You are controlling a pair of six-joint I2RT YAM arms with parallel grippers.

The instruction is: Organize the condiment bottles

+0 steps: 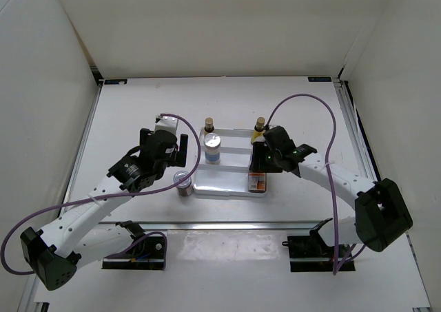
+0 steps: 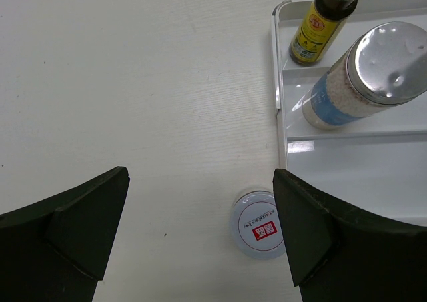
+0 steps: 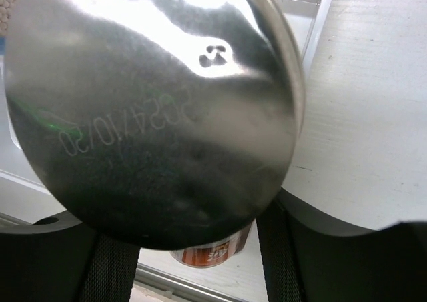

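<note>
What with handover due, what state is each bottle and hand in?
Left slim amber bottle: upright, white stepped tray's back step.
Right slim amber bottle: upright, tray's back.
White blue-labelled bottle: upright, middle step.
Silver-lidded bottle: gripped.
Short red-white bottle: upright, front step.
Second short bottle: upright, outside tray.
Left hand: open.
Right hand: shut on silver-lidded bottle.

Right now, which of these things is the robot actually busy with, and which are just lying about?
Part of the job: silver-lidded bottle in the right gripper.
Just lying about: left amber bottle; right amber bottle; blue-label bottle; short bottle beside the white tray; second short bottle inside it; that tray; purple cables.
</note>
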